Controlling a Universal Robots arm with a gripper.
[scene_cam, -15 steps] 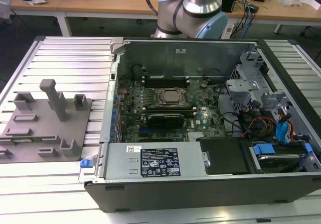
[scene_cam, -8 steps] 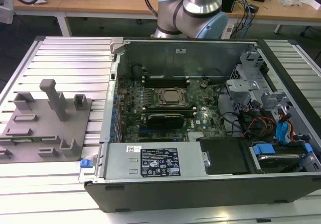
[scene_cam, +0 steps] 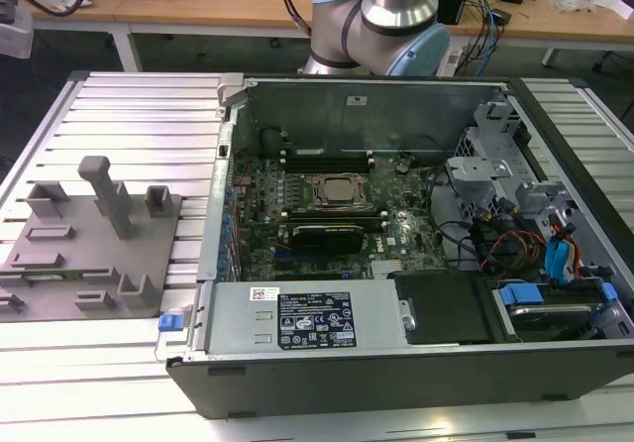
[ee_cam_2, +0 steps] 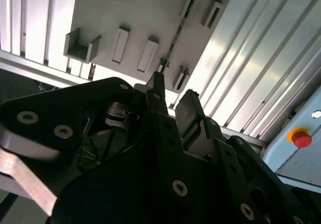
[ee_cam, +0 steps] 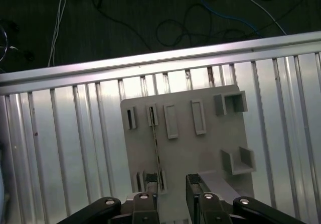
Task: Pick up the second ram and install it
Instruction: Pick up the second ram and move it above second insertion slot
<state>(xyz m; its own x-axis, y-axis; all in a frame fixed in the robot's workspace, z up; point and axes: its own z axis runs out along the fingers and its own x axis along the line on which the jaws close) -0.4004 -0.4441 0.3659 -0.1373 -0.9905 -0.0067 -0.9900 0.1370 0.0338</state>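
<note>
One open computer case (scene_cam: 555, 358) lies on its side on a slotted aluminium table (scene_cam: 129, 115). It holds a green motherboard (scene_cam: 396, 249) with a CPU socket (scene_cam: 342, 192) at its middle, long black memory slots (scene_cam: 327, 155) just beyond the socket, a black rectangular card (scene_cam: 322, 237) just in front of it, a labelled power supply (scene_cam: 307, 318) along the near wall, and a drive cage with blue, red and orange cables (scene_cam: 555, 254) toward the exterior view's right. One grey fixture plate (scene_cam: 149, 254) sits on the table toward the exterior view's left, well apart from the motherboard, and carries raised slotted holders and an upright post (scene_cam: 107, 196). In both wrist views the second ram (ee_cam: 155, 143) (ee_cam_2: 177, 33) stands on edge on the fixture plate (ee_cam: 200, 158) (ee_cam_2: 140, 13), seen as a thin dark line running between two pairs of small holders. One gripper (ee_cam: 172, 183) (ee_cam_2: 173, 88) hangs above the plate's edge, pointing down at it. Its jaws are parted by a moderate gap and hold nothing; the black fingers (ee_cam: 150, 196) frame the ram's nearer end, which lies closer to one finger than to the other and is touched by neither. The arm's base joint (scene_cam: 376, 16) stands behind the case, its grey column rising out of the exterior view. A red button (ee_cam_2: 301, 137) shows beside the table in the second wrist view.
</note>
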